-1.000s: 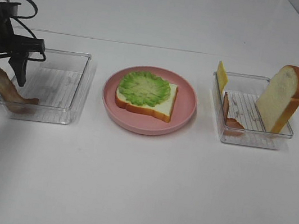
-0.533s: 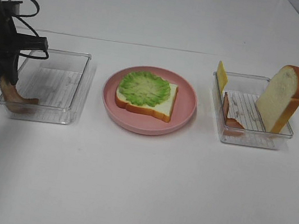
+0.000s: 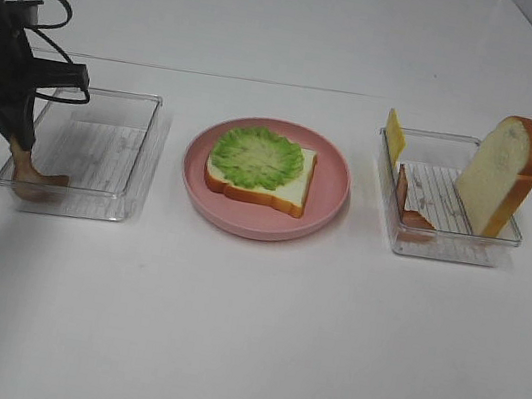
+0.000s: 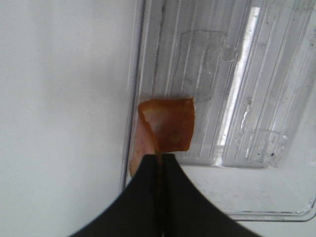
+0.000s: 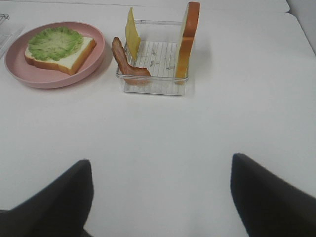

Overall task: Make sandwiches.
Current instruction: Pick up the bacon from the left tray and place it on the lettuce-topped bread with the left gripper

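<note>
Left claw pinching bacon strip, end hidden

We see bright, even light on the white table, with soft, faint shadows. In the left wrist view the clear tray carries a glare streak and looks slightly blurred.

A pink round plate stands mid-way on the white table. One clear plastic tray sits at its nine o'clock, a second clear tray at three o'clock.
</note>
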Controlling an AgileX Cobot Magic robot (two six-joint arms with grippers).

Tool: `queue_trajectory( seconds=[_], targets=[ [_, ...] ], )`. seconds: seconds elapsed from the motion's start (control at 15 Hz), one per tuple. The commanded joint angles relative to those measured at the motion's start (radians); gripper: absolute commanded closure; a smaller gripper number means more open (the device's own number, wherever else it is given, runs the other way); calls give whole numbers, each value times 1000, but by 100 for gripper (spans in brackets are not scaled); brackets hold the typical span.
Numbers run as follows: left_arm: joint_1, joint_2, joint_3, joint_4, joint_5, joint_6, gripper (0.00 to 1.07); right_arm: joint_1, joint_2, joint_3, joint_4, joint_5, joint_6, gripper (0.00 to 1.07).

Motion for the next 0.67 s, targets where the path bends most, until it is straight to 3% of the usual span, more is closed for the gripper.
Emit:
queue_trajectory(
  seconds=[0.07, 0.33, 0.67],
  targets=[
    [-4, -29, -1, -66, -11, 40, 107, -8, -13, 0, 0, -7, -7, 33],
    [-4, -82, -78, -222, -24, 108, 107, -8, -13, 0, 0, -7, -7, 33],
    [-13, -81, -97, -708, -127, 395, 107, -8, -13, 0, 0, -7, -7, 33]
  ],
)
